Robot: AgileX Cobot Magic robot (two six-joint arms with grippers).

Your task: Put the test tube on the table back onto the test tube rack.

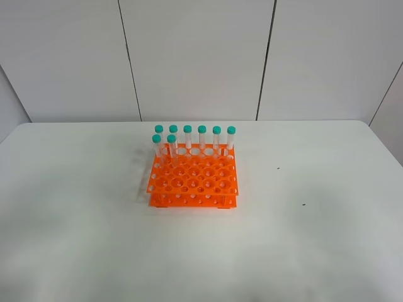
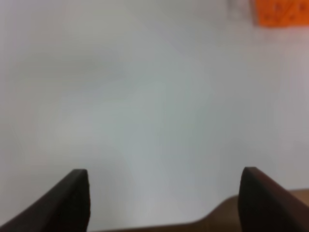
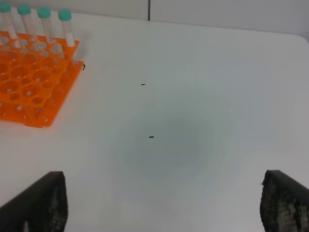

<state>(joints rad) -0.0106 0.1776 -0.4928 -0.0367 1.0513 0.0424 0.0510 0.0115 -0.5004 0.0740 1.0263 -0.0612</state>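
White and matte, the broad surface with rounded corners fills the near ground, smooth and bare save two tiny dark specks right of centre. Neither arm appears in the high view. The left gripper shows only two dark brown wedge-shaped fingers in its wrist view, its jaws set wide apart over bare surface and holding nothing. The right gripper shows rough black textured fingers, its jaws likewise spread wide and empty.

Further back, at the middle, stands the bright orange plastic two-tier test tube rack, pierced with a grid of round holes. Eight slim clear plastic tubes with teal-green screw caps stand upright in it, long axes vertical, caps up: six in the far row, two more just in front at the left end. No tube lies on the surface in any view, so which of them is the task's own cannot be told. No writing can be read anywhere.

Behind rises a pale panelled wall with thin dark seams.
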